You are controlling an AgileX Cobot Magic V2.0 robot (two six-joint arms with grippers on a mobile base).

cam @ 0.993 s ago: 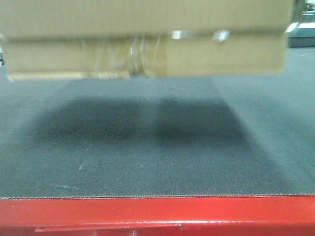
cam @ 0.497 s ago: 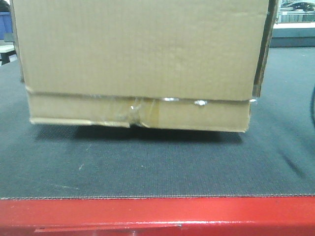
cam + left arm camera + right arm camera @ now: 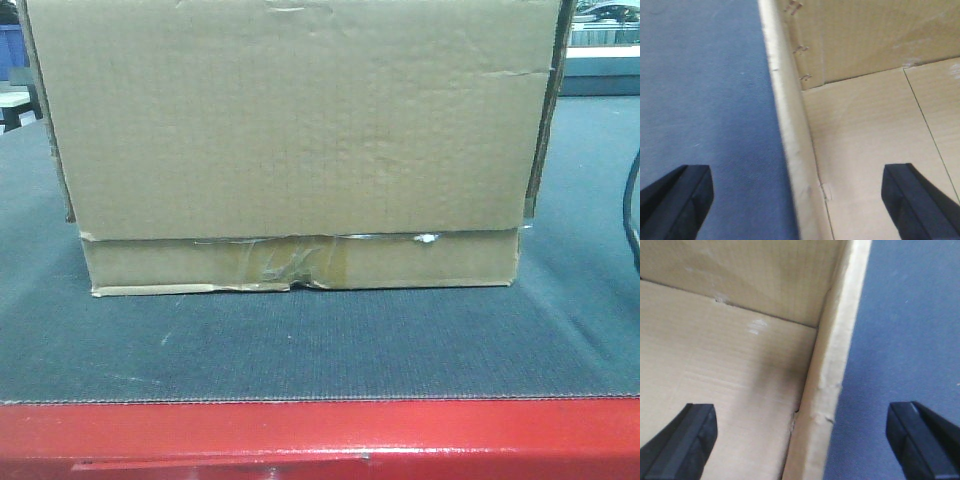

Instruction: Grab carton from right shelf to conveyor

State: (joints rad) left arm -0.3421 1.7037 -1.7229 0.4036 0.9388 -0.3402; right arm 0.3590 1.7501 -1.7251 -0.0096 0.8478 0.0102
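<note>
The brown carton (image 3: 290, 140) rests on the dark grey conveyor belt (image 3: 300, 345), its taped lower strip facing me, behind the red front edge (image 3: 320, 435). In the left wrist view my left gripper (image 3: 798, 197) is open, its fingers straddling the carton's left wall (image 3: 790, 125), one outside over the belt, one inside the box. In the right wrist view my right gripper (image 3: 800, 440) is open and straddles the carton's right wall (image 3: 830, 375) the same way. Neither wall touches a finger. The right shelf is out of view.
A black cable (image 3: 632, 200) hangs at the right edge of the front view. A blue bin (image 3: 10, 45) shows far back left. Belt surface lies on both sides of the carton.
The carton has come down from above the belt and now sits flat on it, its shadow gone from beneath it.
</note>
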